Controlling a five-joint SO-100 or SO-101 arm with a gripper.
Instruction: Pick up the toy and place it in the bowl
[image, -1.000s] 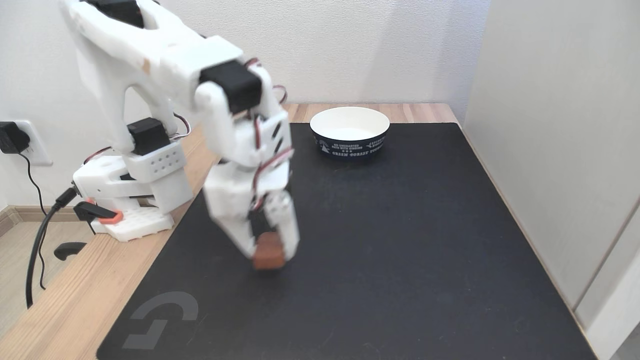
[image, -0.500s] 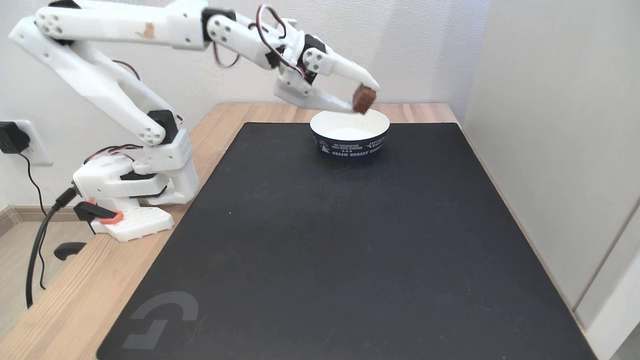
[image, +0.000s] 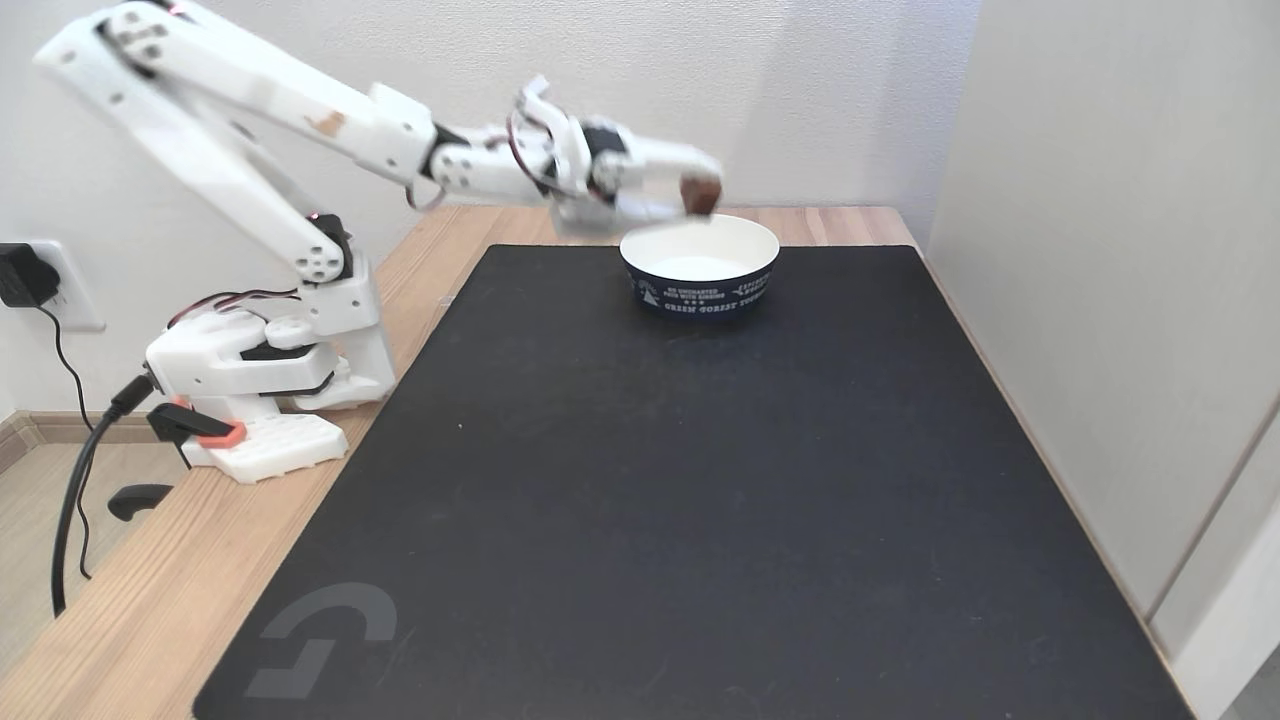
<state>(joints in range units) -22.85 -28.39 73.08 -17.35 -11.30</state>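
Fixed view: white arm reaches out from its base at the table's (image: 470, 225) left edge, stretched nearly level toward the bowl (image: 699, 265). Hand (image: 700, 197) is blurred, closed on the toy (image: 700, 193), a small reddish-brown block pinched at the fingertips. Toy hangs just above the bowl's back rim, slightly left of the bowl's middle, not touching it. Bowl sits at the far end of the black mat (image: 700, 500), white inside, nothing visible in it, navy outside with white lettering. Mat in front of the bowl is bare apart from a grey logo at its near left corner.

Step in hand, as I judge it: carry is about done, toy is over the bowl, release not yet made. Next move calls for opening the fingers with the toy clear inside the rim; maybe a small nudge toward the bowl's centre first, since it looks close to the back edge and could clip the rim or drop behind the bowl. Then lift away without knocking the light paper bowl.
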